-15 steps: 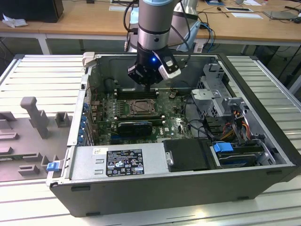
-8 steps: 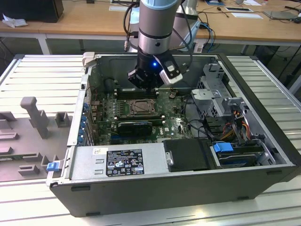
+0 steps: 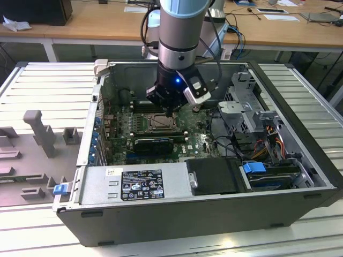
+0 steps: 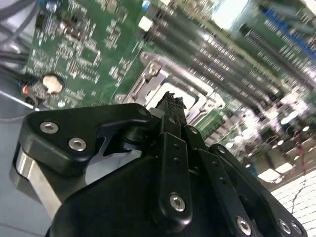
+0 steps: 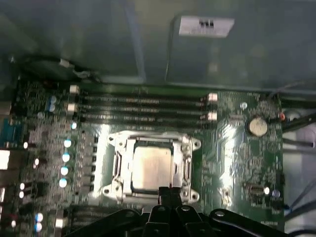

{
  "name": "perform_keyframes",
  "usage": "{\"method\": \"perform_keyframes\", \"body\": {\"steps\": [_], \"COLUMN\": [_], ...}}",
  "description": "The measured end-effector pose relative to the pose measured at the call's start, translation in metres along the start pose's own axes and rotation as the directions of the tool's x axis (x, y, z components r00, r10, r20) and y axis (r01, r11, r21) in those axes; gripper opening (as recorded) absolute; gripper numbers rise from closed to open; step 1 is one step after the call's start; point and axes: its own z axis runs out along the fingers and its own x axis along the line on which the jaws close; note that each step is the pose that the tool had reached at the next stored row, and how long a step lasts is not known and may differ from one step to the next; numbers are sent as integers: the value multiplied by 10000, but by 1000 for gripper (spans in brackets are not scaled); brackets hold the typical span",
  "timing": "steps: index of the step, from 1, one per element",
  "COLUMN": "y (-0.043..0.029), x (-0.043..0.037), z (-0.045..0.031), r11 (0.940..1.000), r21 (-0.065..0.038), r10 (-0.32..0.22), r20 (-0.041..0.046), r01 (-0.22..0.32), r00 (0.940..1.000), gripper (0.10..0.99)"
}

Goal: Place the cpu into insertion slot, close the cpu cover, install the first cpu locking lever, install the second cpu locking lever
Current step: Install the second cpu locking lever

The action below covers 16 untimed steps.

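End effector (image 5: pixel 170 193) fingers together, holding nothing, tips at insertion slot (image 5: pixel 114 165) edge; cpu (image 5: pixel 150 168) seated within, just beyond.

Pincer (image 5: pixel 169 193) hangs over cpu cover (image 5: pixel 153 165); memory slots (image 5: pixel 143 106) beside, open room above.

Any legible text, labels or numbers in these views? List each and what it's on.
Nothing can be quoted as it reads.
Black label on the power supply, exterior view: print too small to read.
White sticker beside it: too small to read.
White label on the chassis wall, first wrist view: blurred.
Motherboard markings: blurred.
cpu top: no marking readable.
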Motion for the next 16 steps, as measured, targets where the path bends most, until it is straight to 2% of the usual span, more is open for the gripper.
{"method": "perform_keyframes", "body": {"steps": [3, 6, 10, 15, 16], "y": [-29, -97, -183, -201, -200], "x": [2, 5, 26, 154, 209], "z": [42, 62, 71, 74, 76], "r11": [10000, 9998, 9997, 9994, 9993], "r21": [-82, -179, -225, -352, -379], "r10": [4, 2, 6, 1, 3], "r20": [-11, -7, -4, 2, 4], "r01": [-4, -2, -6, -1, -3], "r00": [10000, 10000, 10000, 10000, 10000], "gripper": [106, 106, 106, 106, 106]}}
